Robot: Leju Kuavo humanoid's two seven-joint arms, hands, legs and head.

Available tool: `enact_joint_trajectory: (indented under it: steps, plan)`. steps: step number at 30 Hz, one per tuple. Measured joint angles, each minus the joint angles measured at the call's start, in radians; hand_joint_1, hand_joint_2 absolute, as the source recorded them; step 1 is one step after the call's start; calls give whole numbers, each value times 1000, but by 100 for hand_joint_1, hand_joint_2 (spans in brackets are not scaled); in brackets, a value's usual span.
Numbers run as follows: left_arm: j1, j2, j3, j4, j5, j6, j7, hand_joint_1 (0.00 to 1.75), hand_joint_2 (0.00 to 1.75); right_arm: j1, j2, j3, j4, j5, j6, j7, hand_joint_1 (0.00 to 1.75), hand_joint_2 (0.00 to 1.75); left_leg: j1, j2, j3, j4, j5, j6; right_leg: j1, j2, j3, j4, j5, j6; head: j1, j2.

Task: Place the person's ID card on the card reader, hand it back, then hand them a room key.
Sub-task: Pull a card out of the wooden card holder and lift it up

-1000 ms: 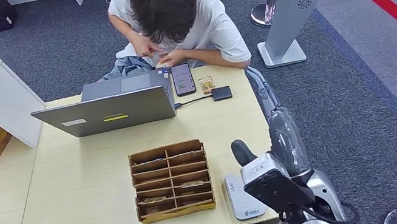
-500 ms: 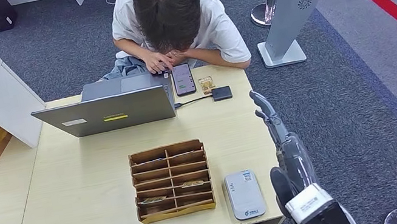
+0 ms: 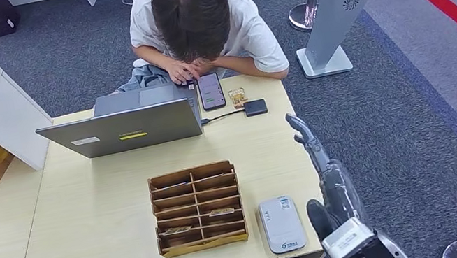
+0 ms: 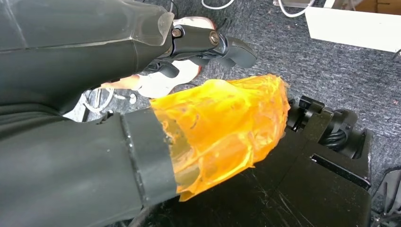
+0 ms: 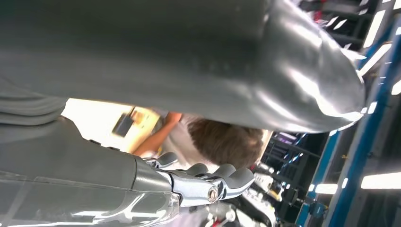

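Over the last second the right hand (image 3: 321,169) has pulled back and dropped beside the table's right edge, fingers apart and holding nothing, uncovering the reader (image 3: 281,223) at the near edge; no ID card shows on it, so the task looks barely begun.

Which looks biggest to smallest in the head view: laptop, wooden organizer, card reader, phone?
1. Laptop
2. Wooden organizer
3. Card reader
4. Phone
The card reader lies nearer the camera, so its edge over the phone is less sure.
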Motion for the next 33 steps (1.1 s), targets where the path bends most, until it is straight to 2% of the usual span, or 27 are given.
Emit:
enact_joint_trajectory:
  steps: [4, 11, 15, 21, 33]
  plan:
    - [0, 0, 0, 0, 1, 0, 8, 0, 0, 10, -4, 1, -10, 120, -31, 11, 0, 0, 0, 0, 0, 0, 0, 0, 0, 0, 0, 0, 0, 0, 0, 0]
    - [1, 0, 0, 0, 1, 0, 12, 0, 0, 18, -9, 4, -20, 186, -40, 20, 0, 0, 0, 0, 0, 0, 0, 0, 0, 0, 0, 0, 0, 0, 0, 0]
    - [1, 0, 0, 0, 1, 0, 17, 0, 0, 24, -16, 17, -20, 255, -47, 26, 0, 175, 0, 0, 0, 0, 0, 0, 0, 0, 0, 0, 0, 0, 0, 0]
    - [1, 0, 0, 0, -3, 0, 17, 0, 0, 17, -24, 48, 5, 313, -48, 32, 0, 175, 0, 0, 0, 0, 0, 0, 0, 0, 0, 0, 0, 0, 0, 0]
    - [1, 0, 0, 0, -4, 0, 17, 0, 0, 10, -30, 63, 33, 321, -49, 32, 0, 175, 0, 0, 0, 0, 0, 0, 0, 0, 0, 0, 0, 0, 0, 0]
